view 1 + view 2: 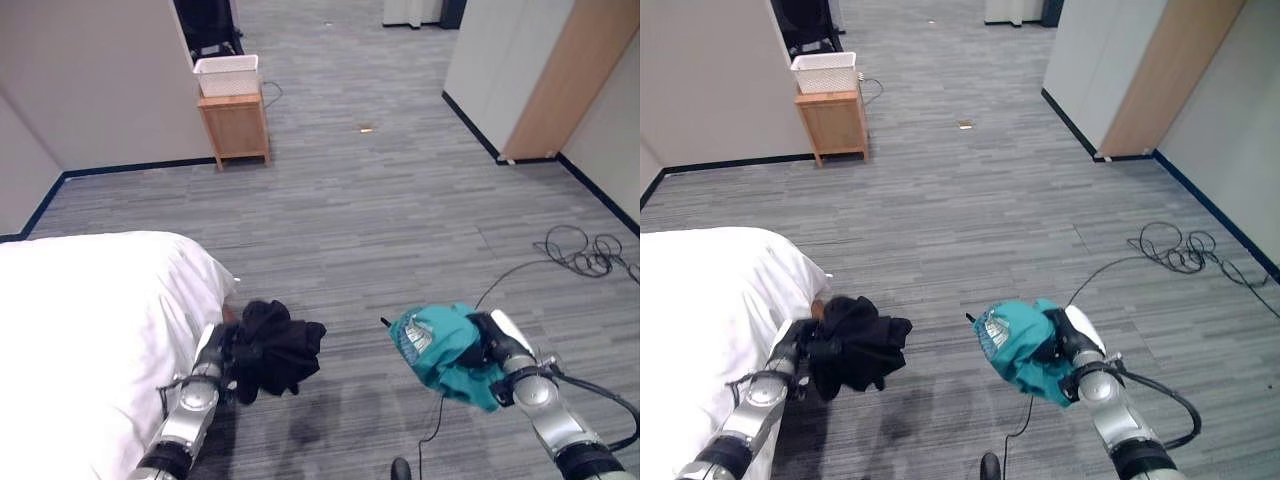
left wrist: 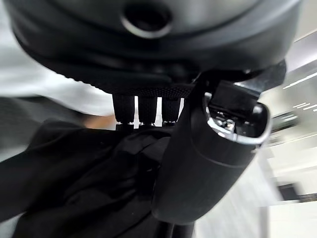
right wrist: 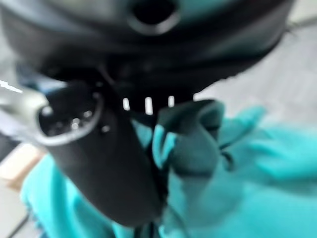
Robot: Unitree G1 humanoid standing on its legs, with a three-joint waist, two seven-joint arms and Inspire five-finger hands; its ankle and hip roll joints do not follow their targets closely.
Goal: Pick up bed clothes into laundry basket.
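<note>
Left eye view: a black garment [image 1: 272, 347] is held by the left robot hand [image 1: 222, 350] beside the near-left bed [image 1: 90, 330]; a teal garment [image 1: 442, 350] is held by the right robot hand [image 1: 492, 345] over the floor.
Basket: a white basket [image 1: 227, 74] is seen far left on a wooden cabinet [image 1: 235, 128].
Left wrist view: fingers [image 2: 141, 110] and thumb are curled on black cloth.
Right wrist view: the thumb [image 3: 99, 158] is pinched on teal cloth.

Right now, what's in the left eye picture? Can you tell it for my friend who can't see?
The left robot hand grips a black garment beside a white bed, and the right robot hand grips a teal garment. Far across the grey carpet, a white laundry basket sits on a wooden cabinet.
</note>
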